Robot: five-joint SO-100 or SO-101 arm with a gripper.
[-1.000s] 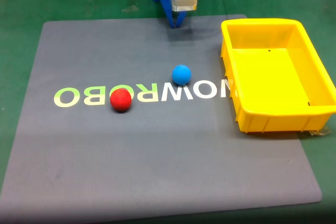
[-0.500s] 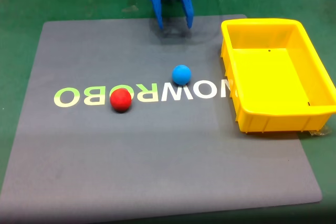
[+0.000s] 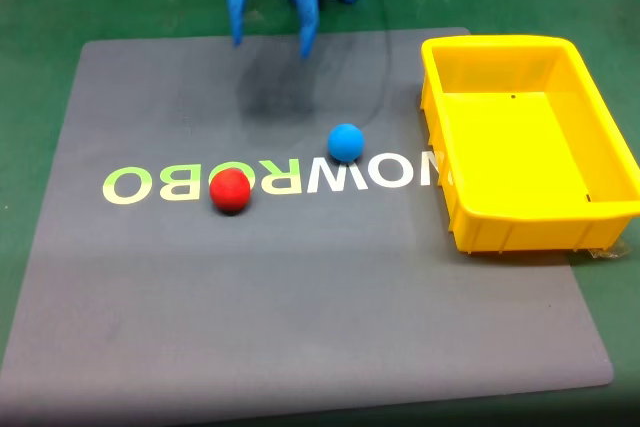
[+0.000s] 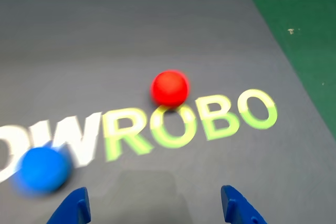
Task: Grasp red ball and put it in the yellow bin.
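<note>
The red ball (image 3: 230, 190) rests on the grey mat over the pale "ROBO" lettering, left of centre in the fixed view. In the wrist view the red ball (image 4: 169, 88) lies ahead, well beyond the two blue fingertips (image 4: 240, 209) at the bottom edge. My blue gripper (image 3: 272, 45) hangs open above the mat's far edge, well short of the ball, nothing between its fingers. The yellow bin (image 3: 602, 123) stands empty at the right side of the mat.
A blue ball (image 3: 346, 142) lies on the mat between the red ball and the bin; in the wrist view the blue ball (image 4: 43, 169) is at lower left. The grey mat (image 3: 300, 327) has free room in front. Green table (image 3: 30, 57) surrounds it.
The gripper went from shut to open, with its fingers spread wide, and swung left and forward from the back of the mat. Both balls and the bin stayed put.
</note>
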